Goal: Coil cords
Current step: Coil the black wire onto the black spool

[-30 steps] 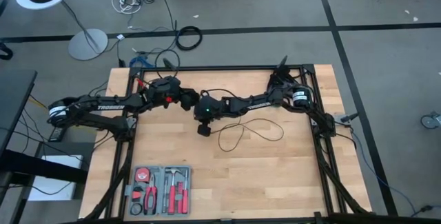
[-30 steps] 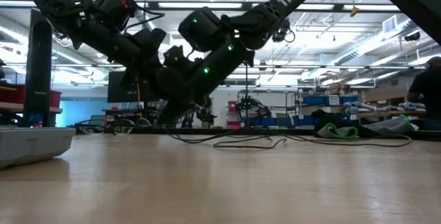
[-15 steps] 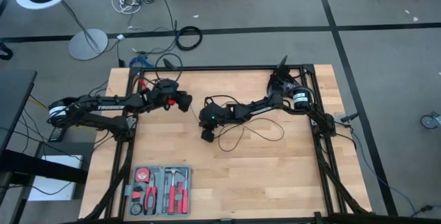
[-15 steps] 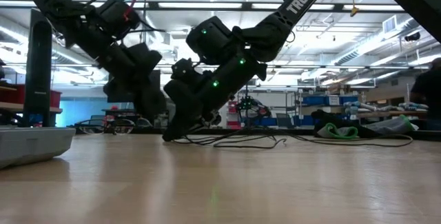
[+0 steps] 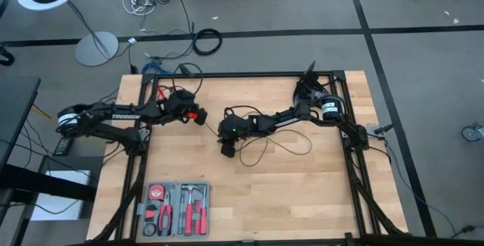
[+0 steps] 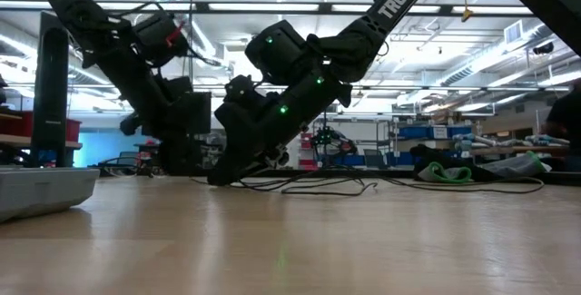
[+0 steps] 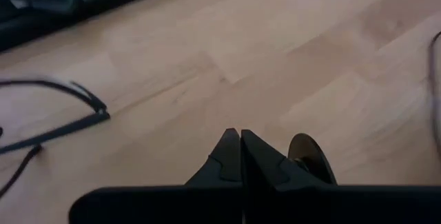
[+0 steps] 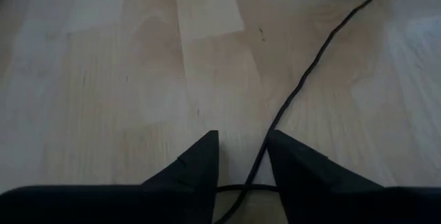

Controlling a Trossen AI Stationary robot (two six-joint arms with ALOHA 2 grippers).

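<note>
The thin black cord [image 5: 266,145] lies in loose loops on the wooden table, right of centre; in the low view the cord [image 6: 327,186] shows flat on the board. My right gripper [image 8: 241,145] stands open, low over the table at the loops' left end [image 5: 225,149], and a strand of cord [image 8: 303,79] runs along the table between its fingers. Whether they touch it I cannot tell. My left gripper [image 7: 240,147] is shut, tipped down over the table's left part [image 5: 203,118]. A dark round disc [image 7: 311,156] shows just beside its fingers.
A grey tool tray [image 5: 175,208] with red-handled tools sits at the near left. Black frame rails [image 5: 141,155] run along the table's left and right sides. More black cables [image 7: 62,124] lie near the left arm. Bare wood [image 5: 287,193] fills the near right.
My left gripper has drawn back toward the table's left edge, sunk a little and tipped its fingers further down. My right gripper has come down toward the table's near edge onto the cord's left end, then kept still. The loops lie as before.
</note>
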